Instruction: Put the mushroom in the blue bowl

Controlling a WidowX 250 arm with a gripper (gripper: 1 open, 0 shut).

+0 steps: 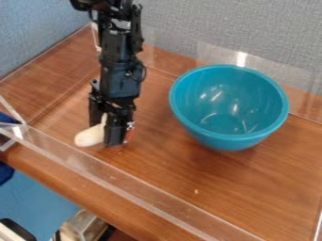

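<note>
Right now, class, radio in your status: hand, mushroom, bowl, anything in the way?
Hand down at the table, shut on the mushroom. Blue bowl empty, off to the right. Wood between them bare.

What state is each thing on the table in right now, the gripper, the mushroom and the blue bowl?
gripper: shut, pointing steeply down at the table, closed on the mushroom.
mushroom: at table level beside the fingertips, mostly its cream part showing, not yet in the bowl.
blue bowl: upright, empty, standing apart to the right of the arm in the picture.
</note>
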